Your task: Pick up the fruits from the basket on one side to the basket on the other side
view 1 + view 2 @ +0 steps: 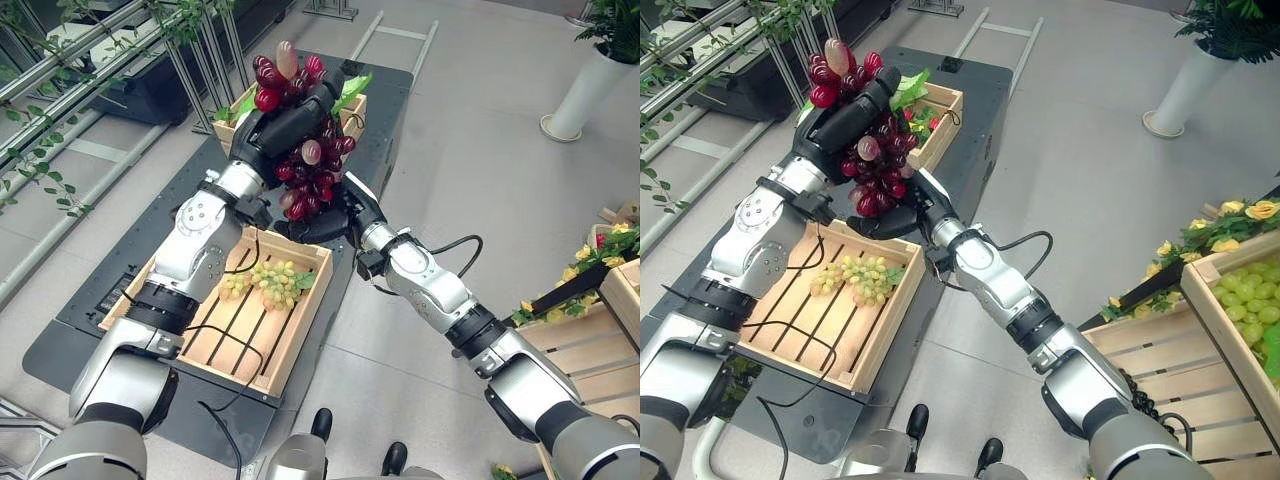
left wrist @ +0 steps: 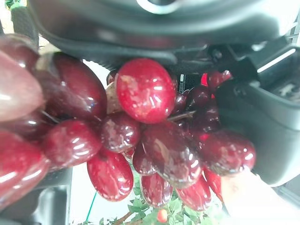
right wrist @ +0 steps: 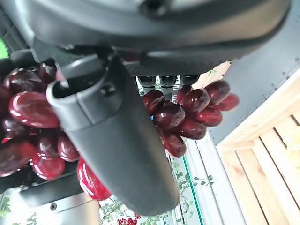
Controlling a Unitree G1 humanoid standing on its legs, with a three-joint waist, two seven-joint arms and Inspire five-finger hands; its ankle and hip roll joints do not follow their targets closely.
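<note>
I see left hand [image 1: 285, 125] curled round the red grape bunch [image 1: 312, 170], right hand [image 1: 325, 222] cupping at 6 o'clock. Judged floppy, fragile; support underneath.

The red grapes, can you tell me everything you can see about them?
The red grapes are one big bunch of glossy, dark red, oval berries, a few paler pink. They look smooth, maybe plastic. The bunch hangs in the air between the near wooden crate and the far one. The left hand is curled around its top, and the right hand cups it from underneath.
</note>
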